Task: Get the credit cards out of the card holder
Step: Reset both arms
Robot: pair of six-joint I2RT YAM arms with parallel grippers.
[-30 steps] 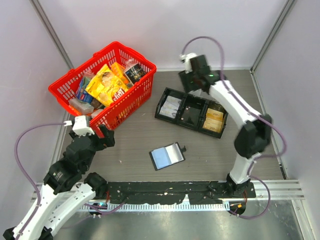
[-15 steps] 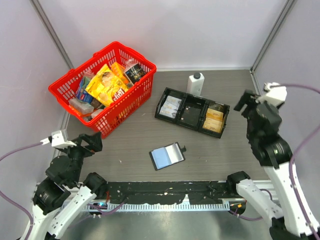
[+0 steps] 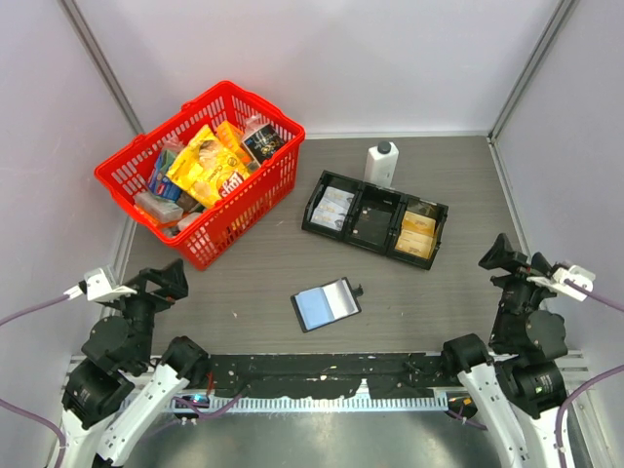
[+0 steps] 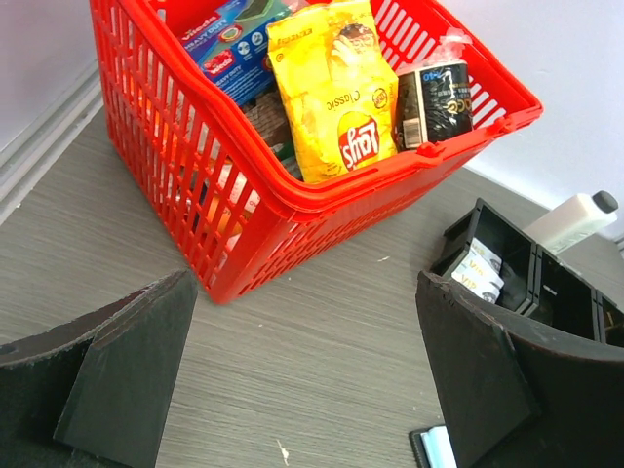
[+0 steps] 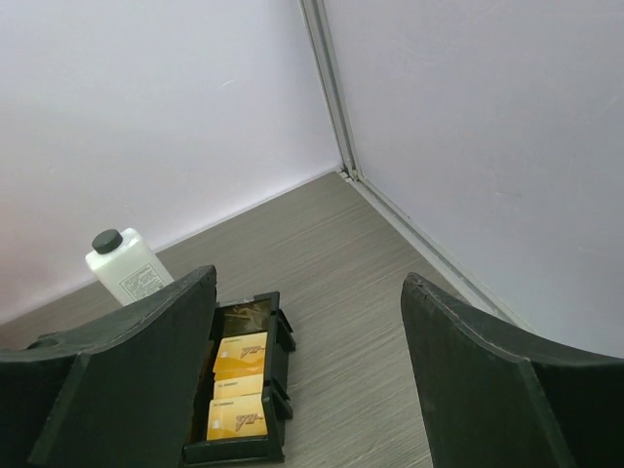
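Observation:
The card holder (image 3: 327, 304) lies open on the table, near the front and between the two arms. It shows a light blue half and a grey half, and its corner (image 4: 436, 448) peeks in at the bottom of the left wrist view. Golden-yellow sachets lie in the right compartment of a black tray. Pale sachets (image 3: 334, 208) (image 4: 478, 276) lie in its left compartment. My left gripper (image 3: 161, 283) (image 4: 304, 283) hangs open and empty over the near left. My right gripper (image 3: 507, 255) (image 5: 309, 278) hangs open and empty at the near right.
A red basket (image 3: 253, 200) (image 4: 195, 166) full of snack packs stands at the back left. The long black tray (image 3: 366, 247) (image 5: 283, 390) sits right of it. A white bottle (image 3: 381, 162) (image 5: 127, 271) with a black cap stands behind the tray. Walls close in on both sides.
Both arms have drawn back to the near edge. The right arm has left the white bottle, which now stands uncovered behind the tray, and its jaws have widened.

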